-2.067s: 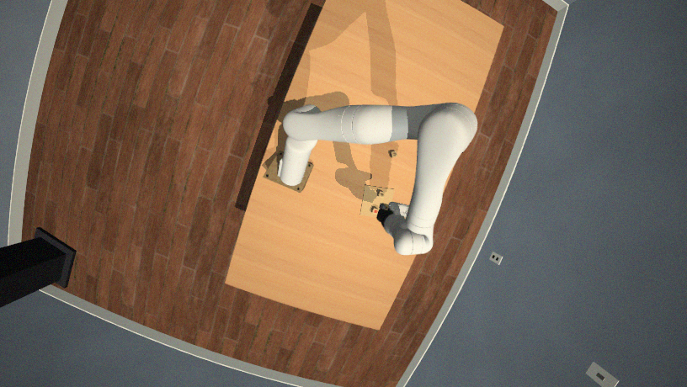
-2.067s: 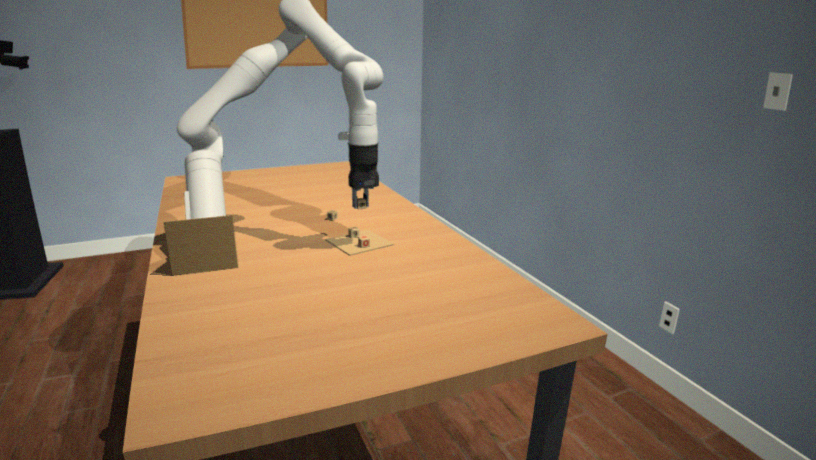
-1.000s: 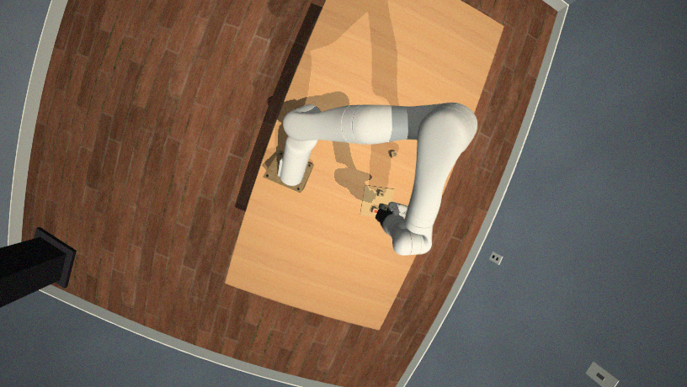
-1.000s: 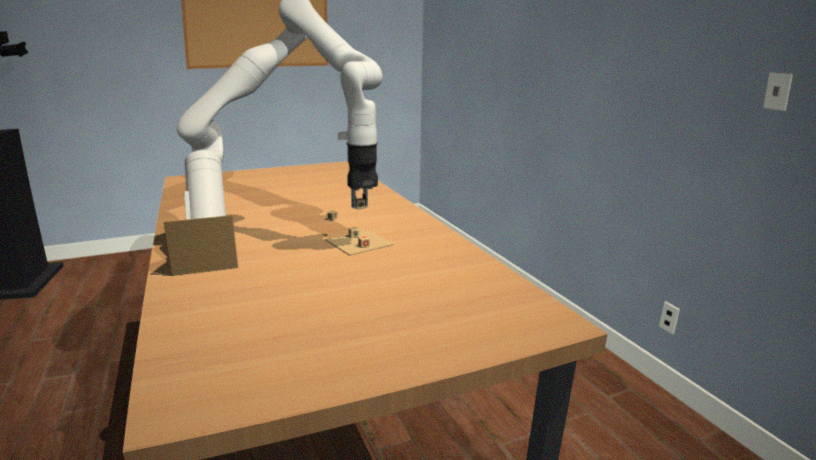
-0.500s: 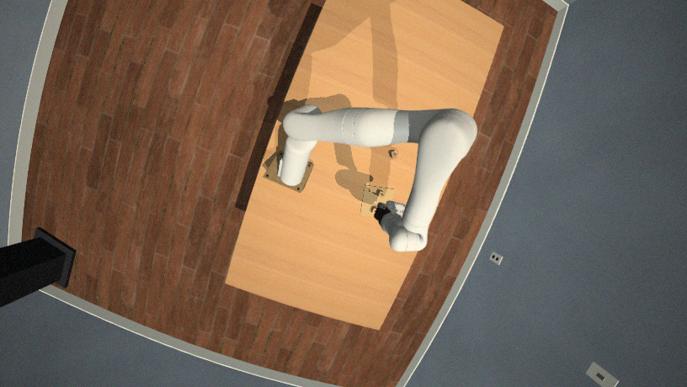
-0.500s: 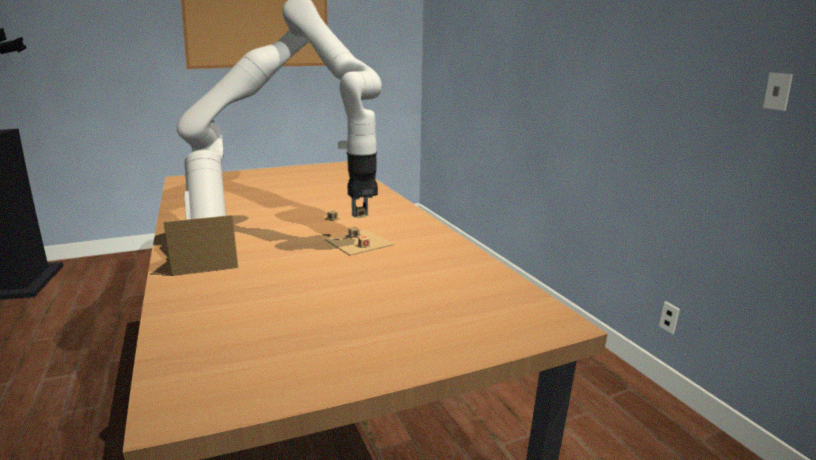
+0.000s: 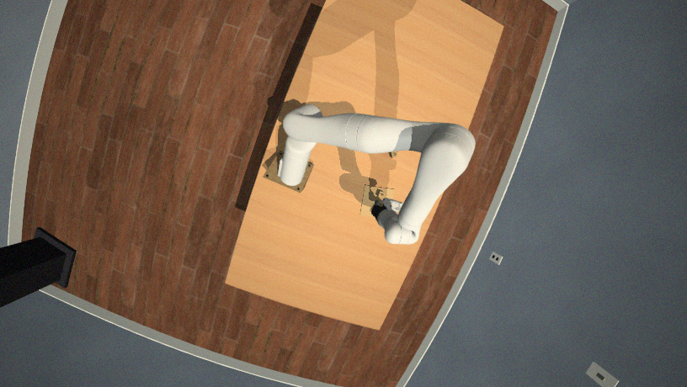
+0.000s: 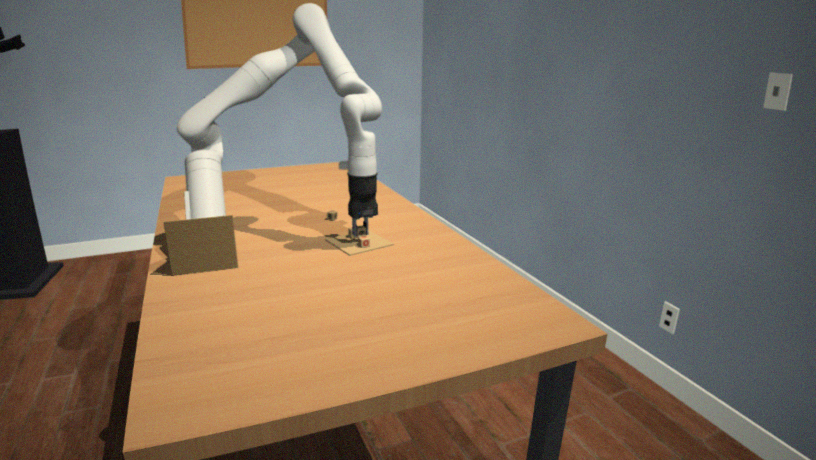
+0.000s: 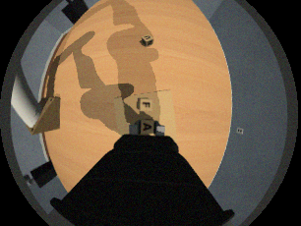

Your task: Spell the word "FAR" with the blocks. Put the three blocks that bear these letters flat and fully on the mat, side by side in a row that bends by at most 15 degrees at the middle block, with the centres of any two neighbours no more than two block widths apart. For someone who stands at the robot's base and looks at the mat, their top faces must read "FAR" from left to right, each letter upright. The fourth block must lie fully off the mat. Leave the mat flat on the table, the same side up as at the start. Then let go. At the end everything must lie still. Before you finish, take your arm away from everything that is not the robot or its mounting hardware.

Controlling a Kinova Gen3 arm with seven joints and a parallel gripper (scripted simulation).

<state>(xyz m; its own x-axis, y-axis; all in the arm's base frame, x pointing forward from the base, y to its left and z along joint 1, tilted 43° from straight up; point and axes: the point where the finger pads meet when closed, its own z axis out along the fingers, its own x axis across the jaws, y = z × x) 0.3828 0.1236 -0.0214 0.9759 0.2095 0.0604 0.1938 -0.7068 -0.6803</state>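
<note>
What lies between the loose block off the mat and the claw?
The block marked F, resting on the mat; beyond the mat's edge, a partly shadowed stretch of table. The wrist view shows this.

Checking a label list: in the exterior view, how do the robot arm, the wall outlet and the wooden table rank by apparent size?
1. Wooden table
2. Robot arm
3. Wall outlet

Room around the table, exterior and top views.
Blue-grey walls with a pale baseboard (image 8: 508, 268); red-brown plank floor (image 7: 144, 144) (image 8: 62, 320). Tan board (image 8: 251, 34) on the far wall. Light switch (image 7: 601, 373) (image 8: 777, 91) above an outlet (image 7: 496, 257) (image 8: 669, 317) (image 9: 240, 131) on the side wall. Black pillar (image 7: 34, 264) (image 8: 17, 211) stands on the floor, apart from the table; small black object (image 8: 11, 42) above it, kind unclear.
</note>
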